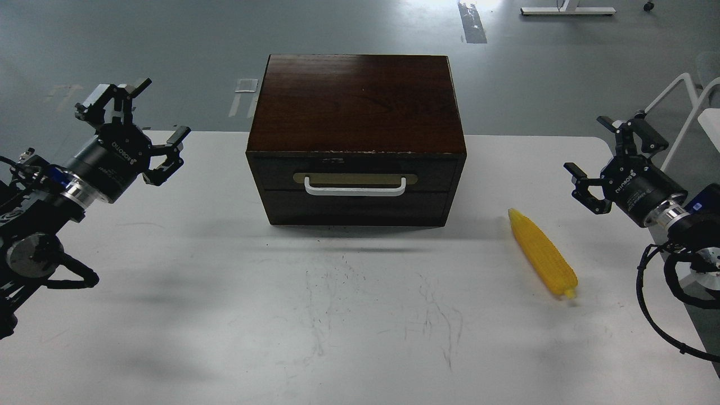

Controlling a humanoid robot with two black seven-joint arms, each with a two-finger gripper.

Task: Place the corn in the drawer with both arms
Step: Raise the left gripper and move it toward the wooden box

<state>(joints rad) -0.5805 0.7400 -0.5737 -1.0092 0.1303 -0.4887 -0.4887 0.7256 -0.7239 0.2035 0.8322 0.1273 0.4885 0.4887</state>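
Nearest to us the white table (225, 337) is bare and scuffed with faint dark scribbles, which leaves open working room in front of the box. A little farther off, to our right, the corn (543, 260) lies flat on the table, its pointed tip aimed toward the box and its blunt end toward us; it sits near the box's right front corner but apart from it, and closest to our right arm, so we judge that arm suited to pick it up.

Both arms hang above the table edges, well clear of everything. Our right gripper (610, 152) has its fingers spread wide and holds nothing. Our left gripper (143, 115) is likewise spread and empty, raised off to the left of the box, a fair starting place for reaching the handle.

Beyond the corn stands the dark brown wooden box (357, 101). Its drawer (360, 171) is closed flush, the white bar handle (355, 187) lying across a brass-coloured plate (413, 179). We judge the drawer must be pulled out first, since the corn has nowhere to go yet.
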